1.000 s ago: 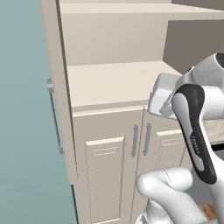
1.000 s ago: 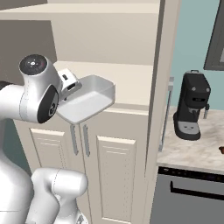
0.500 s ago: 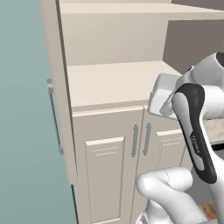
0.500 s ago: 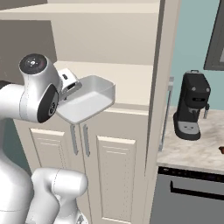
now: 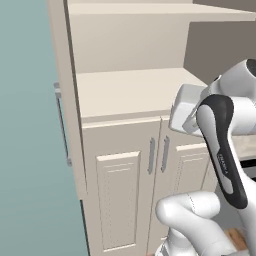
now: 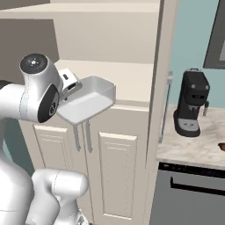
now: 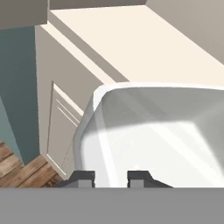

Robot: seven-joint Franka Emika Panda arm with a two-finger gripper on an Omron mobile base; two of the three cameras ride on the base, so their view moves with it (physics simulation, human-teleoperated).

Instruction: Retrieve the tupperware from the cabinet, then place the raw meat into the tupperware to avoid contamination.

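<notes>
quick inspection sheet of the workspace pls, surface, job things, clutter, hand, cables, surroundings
surface: open cabinet shelf bare; marble counter to the right.
job's things: tupperware held in the air in front of the cabinet, above its closed lower doors, empty. raw meat a small reddish-brown lump at the counter's right edge, mostly cut off by the frame.
clutter: black coffee machine upright on the counter.
hand: hand closed over the tupperware's near wall, one finger on each side.
cables: nothing seen.
surroundings: teal wall, wood floor, dark appliance front under the counter.
</notes>
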